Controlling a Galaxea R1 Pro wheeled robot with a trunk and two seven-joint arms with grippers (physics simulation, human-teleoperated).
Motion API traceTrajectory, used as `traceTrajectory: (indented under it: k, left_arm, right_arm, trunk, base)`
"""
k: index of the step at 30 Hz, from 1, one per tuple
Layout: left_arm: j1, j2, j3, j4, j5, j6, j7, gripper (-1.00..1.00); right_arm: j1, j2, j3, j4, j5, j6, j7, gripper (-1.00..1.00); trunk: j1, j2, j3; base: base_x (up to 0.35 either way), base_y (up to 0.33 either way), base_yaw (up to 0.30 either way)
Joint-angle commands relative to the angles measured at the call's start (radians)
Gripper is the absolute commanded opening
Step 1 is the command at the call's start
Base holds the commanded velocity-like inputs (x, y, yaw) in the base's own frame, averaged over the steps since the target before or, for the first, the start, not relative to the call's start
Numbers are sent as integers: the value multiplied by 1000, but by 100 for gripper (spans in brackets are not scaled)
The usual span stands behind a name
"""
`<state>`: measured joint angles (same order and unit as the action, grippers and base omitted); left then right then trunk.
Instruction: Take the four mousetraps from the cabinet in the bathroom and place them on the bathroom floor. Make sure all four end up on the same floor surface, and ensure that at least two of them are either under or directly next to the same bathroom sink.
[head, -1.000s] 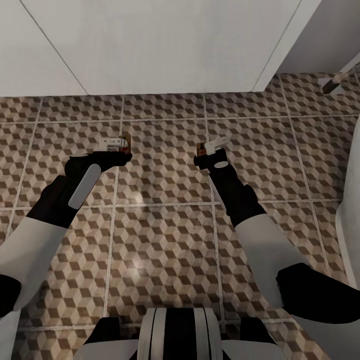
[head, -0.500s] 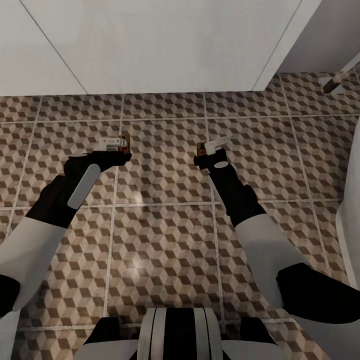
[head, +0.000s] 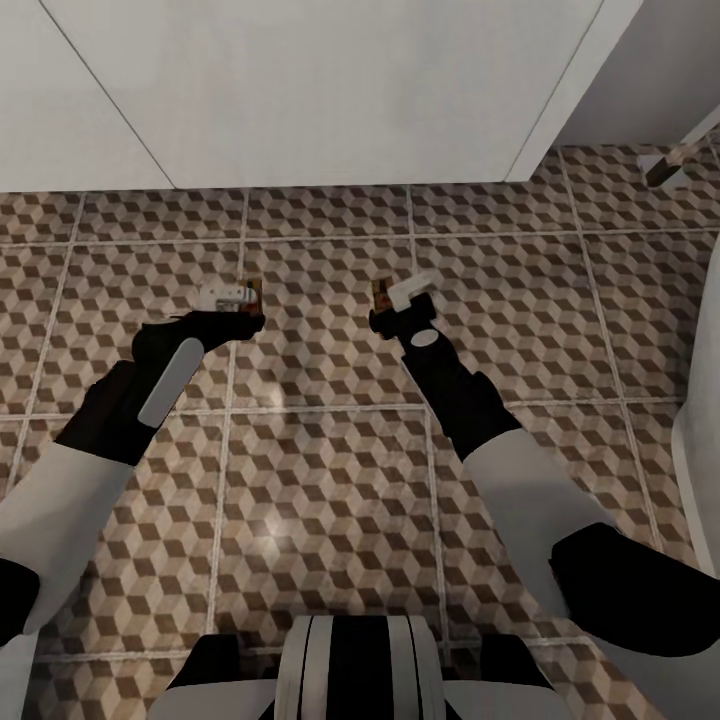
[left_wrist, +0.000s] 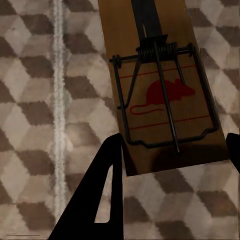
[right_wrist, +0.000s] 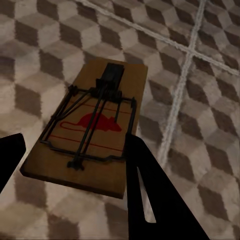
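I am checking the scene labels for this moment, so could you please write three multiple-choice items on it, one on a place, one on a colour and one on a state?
1. What lies below both grippers?
A. a drawer
B. the tiled bathroom floor
C. a sink basin

2. What colour is the mouse printed on each trap?
A. red
B. blue
C. green

3. How do the right gripper fingers stand at the right mousetrap?
A. one on each side of it
B. both far off to one side
C. both on top of it

Key: 1 B, the cube pattern runs under both arms. 2 A, both the left mousetrap and the right one show a red mouse. 3 A, the right wrist view has dark fingers flanking the slab.
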<state>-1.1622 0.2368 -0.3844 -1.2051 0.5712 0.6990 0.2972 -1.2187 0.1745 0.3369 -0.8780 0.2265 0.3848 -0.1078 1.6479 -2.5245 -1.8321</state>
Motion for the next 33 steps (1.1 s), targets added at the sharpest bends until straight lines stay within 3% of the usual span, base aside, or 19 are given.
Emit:
traceTrajectory:
  k: [1, 5, 7, 9, 11, 14, 17, 23, 29, 32, 33]
  left_arm:
    - [-1, -13, -3, 30, 7, 1, 9, -100]
    - [-4, -82, -2, 156, -32, -12, 11, -100]
    - [-5, -140, -1, 217, -115, -40, 11, -100]
    - [-7, -197, 0, 267, -236, -66, 10, -100]
    - [-11, -238, 5, 295, -342, -77, 8, -100]
    - [-24, -259, 10, 313, -400, -82, 7, -100]
    - [-42, -266, 14, 319, -422, -83, 7, -100]
    - [-62, -269, 16, 272, -429, -81, 6, -100]
    - [-63, -265, 13, 207, -433, -81, 8, -100]
    - [-63, -255, 3, 153, -445, -81, 13, -100]
    - [-63, -251, -2, 139, -463, -80, 14, -100]
  right_arm:
    - [-3, 0, 6, 12, 6, 7, -9, -100]
    - [-40, 0, 10, 98, 7, 4, -24, -100]
    - [-61, 0, 11, 145, 7, -3, -26, -100]
    - [-95, 0, 11, 216, 7, -38, -27, -100]
    - [-130, 0, 11, 281, 7, -80, -27, -100]
    - [-164, 0, 11, 327, 8, -102, -27, -100]
    - [-194, 0, 11, 343, 8, -110, -27, -100]
    - [-212, 0, 13, 339, 7, -124, -27, -100]
    - [-214, 0, 14, 335, 7, -224, -37, -100]
    - [-214, 0, 14, 335, 7, -254, -88, -100]
    - [-214, 0, 14, 336, 6, -261, -127, -100]
  trunk:
    - [0, 0, -1]
    - [0, 0, -1]
    - [0, 0, -1]
    - [0, 0, -1]
    - [0, 0, -1]
    - [0, 0, -1]
    - [0, 0, -1]
    - [0, 0, -1]
    - [0, 0, -1]
    - [0, 0, -1]
    - [0, 0, -1]
  base:
    - [0, 0, 0]
    - [0, 0, 0]
    - [0, 0, 0]
    - [0, 0, 0]
    - [0, 0, 0]
    - [0, 0, 0]
    - [0, 0, 0]
    - [0, 0, 0]
    - [0, 0, 0]
    - [0, 0, 0]
    - [0, 0, 0]
